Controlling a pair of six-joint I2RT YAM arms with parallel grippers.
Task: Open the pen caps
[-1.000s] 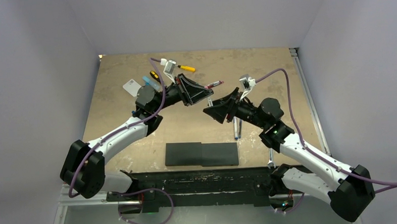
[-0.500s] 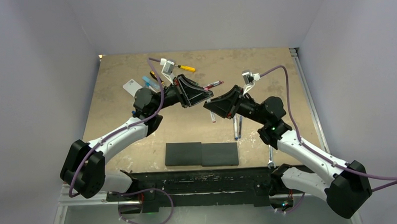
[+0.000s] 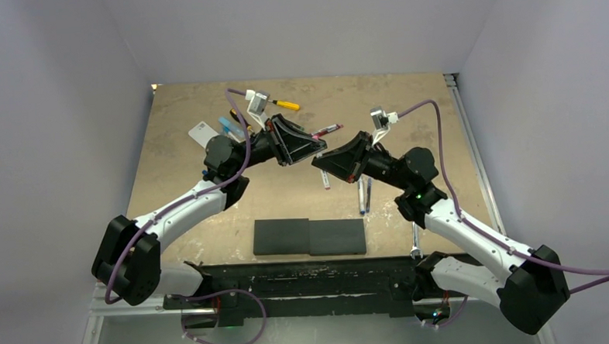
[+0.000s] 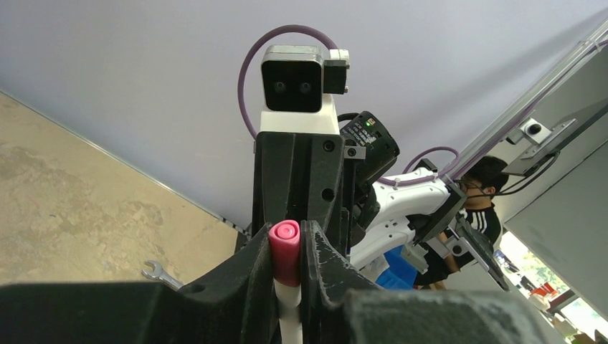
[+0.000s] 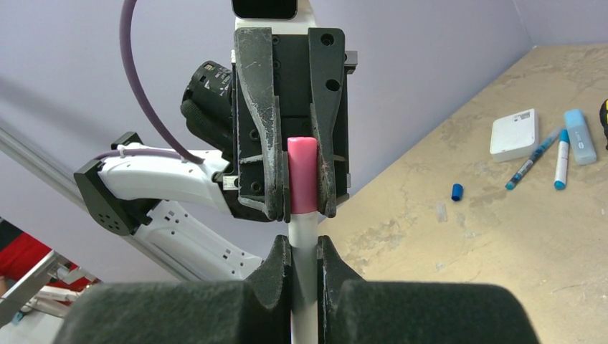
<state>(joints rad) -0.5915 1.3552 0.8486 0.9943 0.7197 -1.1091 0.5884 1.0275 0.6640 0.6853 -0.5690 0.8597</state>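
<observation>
**Both grippers clamped on one pink-capped pen, held off the table**

My left gripper (image 4: 285,240) is pressed together on the short pink cylindrical plastic pen cap (image 5: 302,175). My right gripper (image 5: 305,254) is pinched on the thin white plastic pen barrel (image 5: 305,294) just behind the cap. The pen lies roughly level with the cap toward the far edge, above the table, between the two facing gripper tips.

Underneath is the tan mottled tabletop (image 3: 360,92). On it lie a loose small blue plastic cap (image 5: 456,191), a white pen with a light-blue cap (image 5: 561,161), a slim teal pen (image 5: 534,159) and a white square plastic box (image 5: 514,135). A flat black rectangular block (image 3: 310,237) sits near the arm bases. A yellow-handled screwdriver (image 3: 286,104) lies toward the far edge, and a silver open-end wrench (image 4: 161,272) is on the right side. Pale lavender walls (image 3: 303,25) close in the table. A person in a black shirt and glasses (image 4: 482,193) shows past my right arm.

The pink cap is matte and smooth, a bit wider than the barrel, with a ringed flat end. It sits on the barrel with no gap at the seam.

From the top view the pen is partly hidden between the gripper tips. In the left wrist view my own fingers hide the right gripper's fingers. The barrel's tail end is cut off at the frame edge in both wrist views.
</observation>
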